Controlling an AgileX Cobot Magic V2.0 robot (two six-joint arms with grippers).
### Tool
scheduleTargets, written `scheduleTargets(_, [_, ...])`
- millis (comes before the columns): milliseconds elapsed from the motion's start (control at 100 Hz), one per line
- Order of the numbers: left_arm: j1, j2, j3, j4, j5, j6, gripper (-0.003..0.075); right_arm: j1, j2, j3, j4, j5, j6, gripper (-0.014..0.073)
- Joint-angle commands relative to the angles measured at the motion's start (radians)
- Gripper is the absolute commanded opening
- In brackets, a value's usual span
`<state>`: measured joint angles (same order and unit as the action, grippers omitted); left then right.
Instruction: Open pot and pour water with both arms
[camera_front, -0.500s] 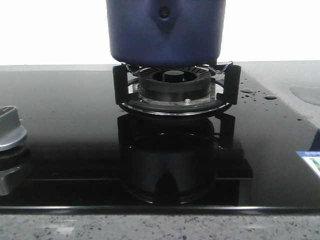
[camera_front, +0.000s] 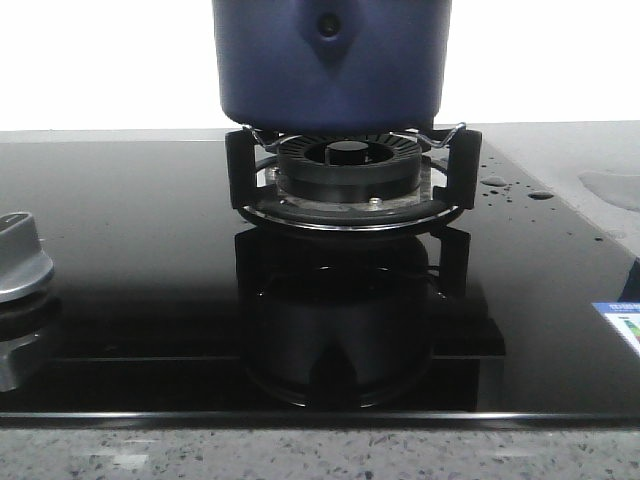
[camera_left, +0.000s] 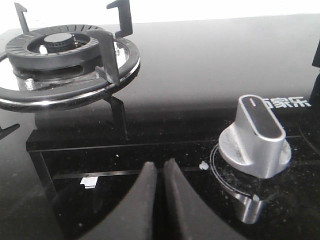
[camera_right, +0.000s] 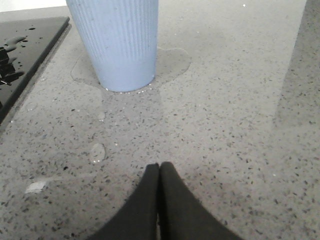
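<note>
Our left gripper (camera_left: 161, 172), right gripper (camera_right: 159, 172): fingers together, empty | risk: wet counter, navy-blue round pot (camera_front: 331, 65) at twelve o'clock may slip

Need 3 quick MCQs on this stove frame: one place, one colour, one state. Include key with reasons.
1. Where does the large dark navy-blue round pot sit?
A. on the burner's pan supports
B. on the grey speckled counter
C. beside the silver knob

2. What colour is the ribbed cup on the grey speckled counter?
A. red
B. pale blue
C. black

3. How do the left gripper and right gripper stand?
A. both wide open
B. one holds the cup
C. both shut, holding nothing

Key: 1 A, the front view shows the pot atop the black ribbed burner ring. 2 B, seen in the right wrist view. 3 C, the fingertips meet in both wrist views.
</note>
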<state>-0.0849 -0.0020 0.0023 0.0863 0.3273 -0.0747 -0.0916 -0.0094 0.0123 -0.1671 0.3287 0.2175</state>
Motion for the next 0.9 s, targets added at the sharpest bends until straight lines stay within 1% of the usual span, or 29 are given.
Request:
scheduleTargets(0, [-0.003,-0.032,0.045,-0.005,-0.052,-0.002,-0.002,-0.005,-0.019,0.028,-0.002,-0.019,-0.006,-0.0064])
scheduleTargets(170, [-0.003,-0.032,0.045,-0.005,-0.053,-0.002,-0.002,-0.005,-0.019,0.026,-0.002,-0.031,-0.006,-0.0064])
scheduleTargets(210, [-0.003,-0.032,0.045,-0.005,-0.058,-0.002,-0.002,-0.005,-0.019,0.026,-0.027,-0.049,-0.006,-0.0064])
scheduleTargets(280, [-0.003,-0.032,0.045,-0.016,-0.082,-0.002,-0.002,-0.005,-0.019,0.026,-0.086,-0.11,-0.006,-0.0064])
scheduleTargets(380, [-0.003,-0.032,0.045,-0.092,-0.163,-0.002,-0.002,-0.005,-0.019,0.026,-0.058,-0.238,-0.006,-0.0064])
scheduleTargets(460, [-0.003,-0.032,0.045,-0.165,-0.27,-0.002,-0.002,-0.005,-0.019,0.026,0.01,-0.344,-0.006,-0.0064])
scheduleTargets(520, [-0.003,-0.032,0.045,-0.295,-0.349,-0.002,-0.002,-0.005,-0.019,0.026,0.07,-0.415,0.004,-0.0064])
scheduleTargets(560, [-0.003,-0.032,0.045,-0.389,-0.401,-0.002,-0.002,-0.005,-0.019,0.026,0.133,-0.438,0.009,-0.0064])
scheduleTargets(670, [-0.003,-0.032,0.043,-0.558,-0.503,-0.002,-0.002,-0.005,-0.019,0.026,0.32,-0.476,0.012,-0.0064])
scheduleTargets(700, [-0.004,-0.032,0.041,-0.628,-0.514,-0.002,-0.002,-0.005,-0.019,0.026,0.353,-0.483,0.012,-0.0064])
scheduleTargets(770, [-0.005,-0.032,0.032,-0.736,-0.518,-0.002,-0.002,-0.005,-0.019,0.024,0.41,-0.506,0.012,-0.0064])
scheduleTargets(840, [-0.005,-0.032,0.012,-0.75,-0.485,-0.002,-0.002,-0.005,-0.019,0.008,0.438,-0.498,0.012,-0.0064])
scheduleTargets(890, [-0.005,-0.028,-0.022,-0.739,-0.415,-0.002,-0.002,-0.005,-0.019,-0.022,0.454,-0.431,0.012,-0.0064])
